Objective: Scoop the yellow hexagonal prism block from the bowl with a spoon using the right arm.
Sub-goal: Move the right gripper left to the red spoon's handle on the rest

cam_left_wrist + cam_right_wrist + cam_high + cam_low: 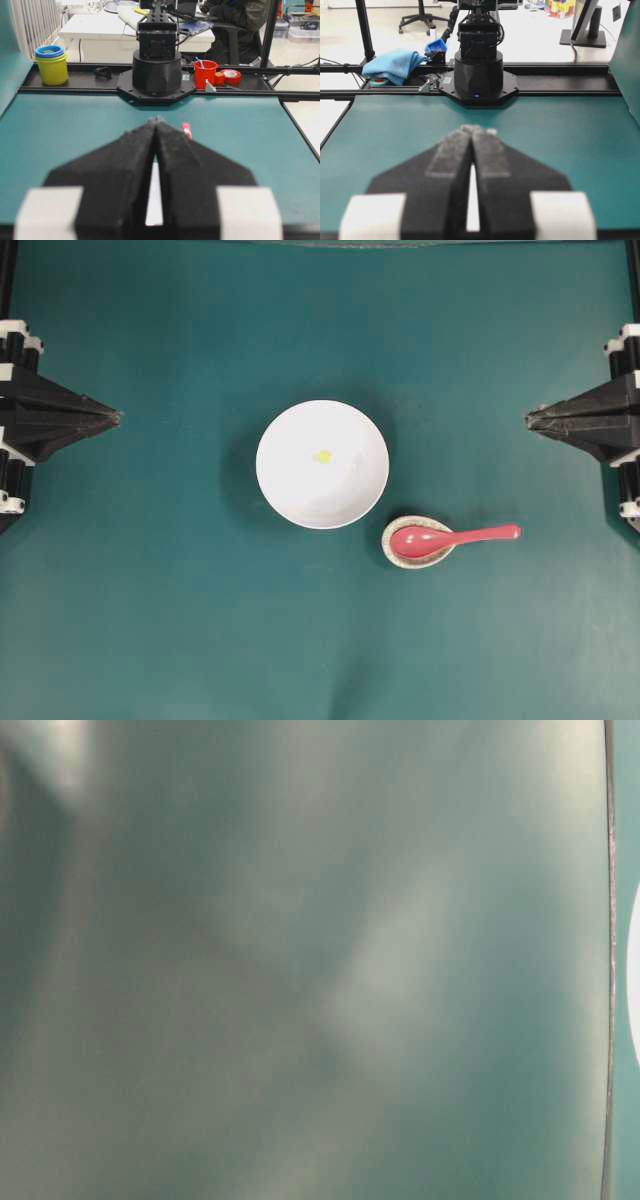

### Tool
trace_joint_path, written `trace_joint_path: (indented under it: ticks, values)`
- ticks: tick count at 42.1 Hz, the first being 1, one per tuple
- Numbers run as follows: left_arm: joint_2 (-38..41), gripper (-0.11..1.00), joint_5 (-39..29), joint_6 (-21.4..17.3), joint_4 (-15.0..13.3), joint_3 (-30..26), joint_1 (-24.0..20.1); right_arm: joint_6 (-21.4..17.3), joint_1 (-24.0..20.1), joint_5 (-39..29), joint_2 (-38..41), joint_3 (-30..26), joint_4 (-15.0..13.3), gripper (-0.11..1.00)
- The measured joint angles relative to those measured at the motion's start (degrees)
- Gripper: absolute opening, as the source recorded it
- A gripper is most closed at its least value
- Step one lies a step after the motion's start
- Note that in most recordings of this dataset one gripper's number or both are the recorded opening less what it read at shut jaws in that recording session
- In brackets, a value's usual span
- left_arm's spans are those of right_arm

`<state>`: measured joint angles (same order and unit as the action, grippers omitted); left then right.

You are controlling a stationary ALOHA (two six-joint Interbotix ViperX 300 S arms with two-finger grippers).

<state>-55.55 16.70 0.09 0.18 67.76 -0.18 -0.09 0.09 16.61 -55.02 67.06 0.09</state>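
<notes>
Overhead view shows the yellow hexagonal prism block lying near the middle of the white bowl, which sits mid-desk. Just beside the bowl, toward the right arm's side, the pink spoon lies with its scoop in a small speckled spoon rest and its handle pointing at the right gripper. That gripper hangs well back at the desk's edge, jaws pressed together and holding nothing; the left gripper opposite is likewise closed and empty. I'd worry about the pickup: the glossy handle lies low, so a pinch could slip or drag the rest into the bowl. The block is tiny, too, and might skid ahead of the spoon.
</notes>
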Motion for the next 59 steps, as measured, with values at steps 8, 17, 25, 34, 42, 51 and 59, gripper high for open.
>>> trace_joint_path:
  ticks: [8,17,25,34,42,51,59]
  values:
    - [0.09,0.00,-0.26,0.18,0.18,0.00,0.09,0.00,0.09,0.00,0.00,0.00,0.09,0.00]
    - [0.09,0.00,-0.26,0.18,0.35,0.00,0.09,-0.09,0.09,0.00,-0.09,0.00,0.09,0.00]
    - [0.09,0.00,-0.18,0.18,0.35,0.00,0.09,-0.09,0.09,0.00,-0.09,-0.09,0.09,0.12]
    - [0.18,0.00,-0.18,0.18,0.44,0.00,0.00,-0.18,0.09,0.00,0.00,0.00,0.09,0.53]
    - [0.18,0.00,-0.26,0.18,0.35,0.00,0.00,-0.26,0.09,0.00,1.85,0.00,0.00,0.57]
    - [0.18,0.00,-0.26,0.18,0.44,0.00,0.00,-0.35,-0.79,2.72,7.82,1.14,0.70,0.57]
    - [0.18,0.00,-0.26,0.18,0.44,0.00,0.09,-0.44,-2.02,9.23,15.12,2.99,1.49,0.57]
